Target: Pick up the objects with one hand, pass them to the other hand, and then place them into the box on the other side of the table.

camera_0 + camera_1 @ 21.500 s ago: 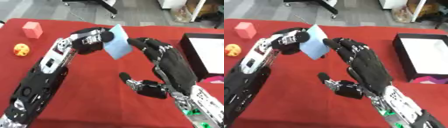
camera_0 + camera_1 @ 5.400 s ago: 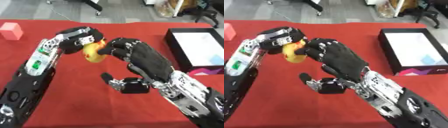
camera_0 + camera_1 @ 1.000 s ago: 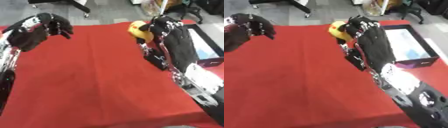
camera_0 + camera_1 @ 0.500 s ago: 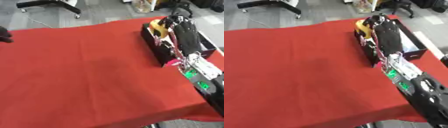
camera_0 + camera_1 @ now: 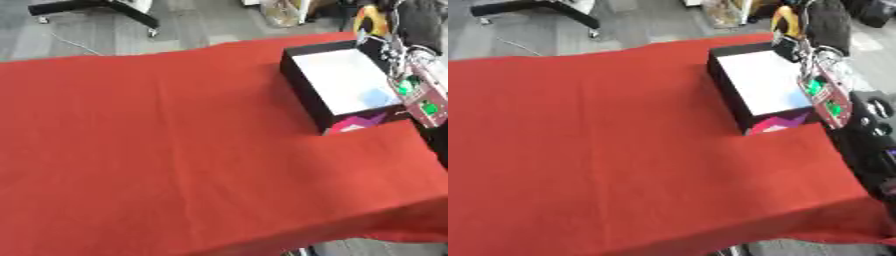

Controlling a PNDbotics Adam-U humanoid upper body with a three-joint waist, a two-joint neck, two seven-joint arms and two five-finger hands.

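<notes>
The black box (image 5: 304, 84) with a white inside stands at the table's right side; a light blue piece (image 5: 376, 95) lies in its near corner. My right hand (image 5: 391, 22) is up at the top right, just past the box's far right corner, curled round a yellow and orange object (image 5: 369, 19). Its forearm (image 5: 413, 85) with green lights runs along the box's right side. My left hand shows in neither view.
Red cloth (image 5: 157, 140) covers the whole table, whose front edge (image 5: 262, 235) falls away at the bottom. A black chair base (image 5: 96, 7) and a clear bag (image 5: 284, 12) stand on the grey floor beyond the far edge.
The whole picture has shifted, so the camera has moved. My right hand has carried the yellow object from the box's left wall to beyond its far right corner.
</notes>
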